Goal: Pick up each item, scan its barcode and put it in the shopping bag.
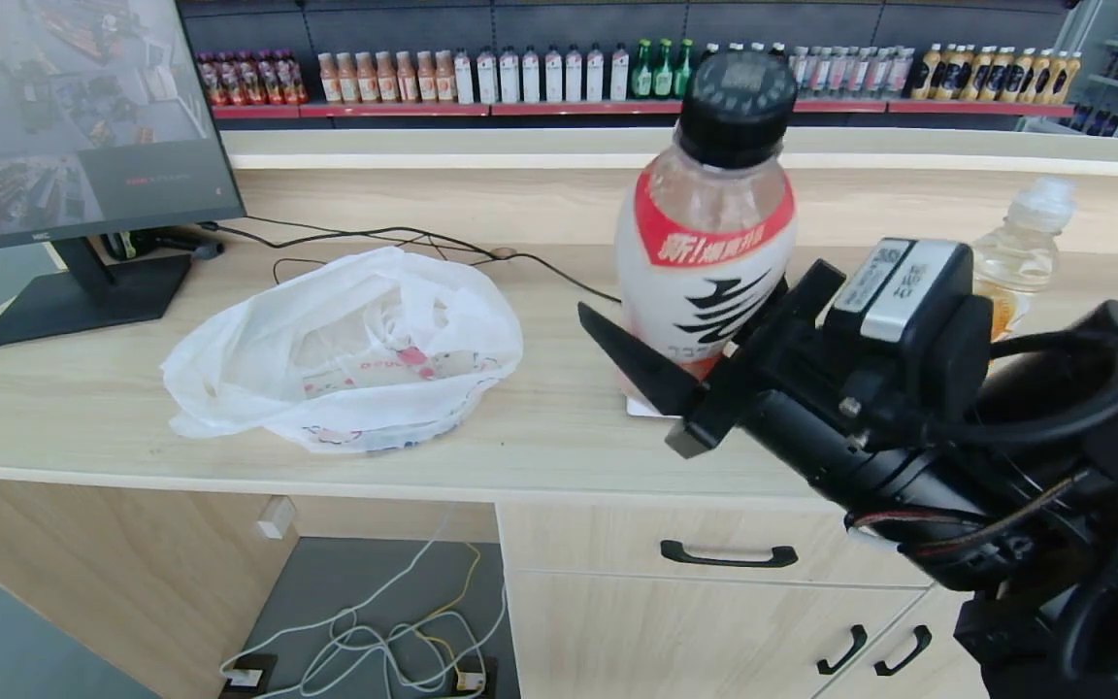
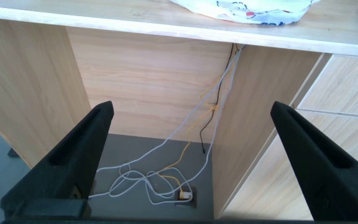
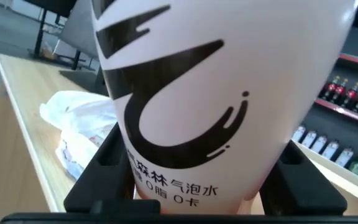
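My right gripper (image 1: 705, 361) is shut on a white bottle (image 1: 705, 243) with a black cap and a red band, held upright over the counter's right half. In the right wrist view the bottle (image 3: 216, 106) sits between the two black fingers (image 3: 98, 180). The white plastic shopping bag (image 1: 345, 349) lies open on the counter to the left of the bottle, and its edge (image 2: 247, 9) shows on the counter top. My left gripper (image 2: 191, 162) is open and holds nothing, low in front of the counter, facing the gap beneath it.
A second bottle (image 1: 1020, 252) of yellow drink with a white cap stands at the right behind my arm. A small white pad (image 1: 641, 406) lies under the held bottle. A monitor (image 1: 64, 116) stands at the back left, with a cable (image 1: 375, 233) running behind the bag. Drawers (image 1: 729, 555) sit below.
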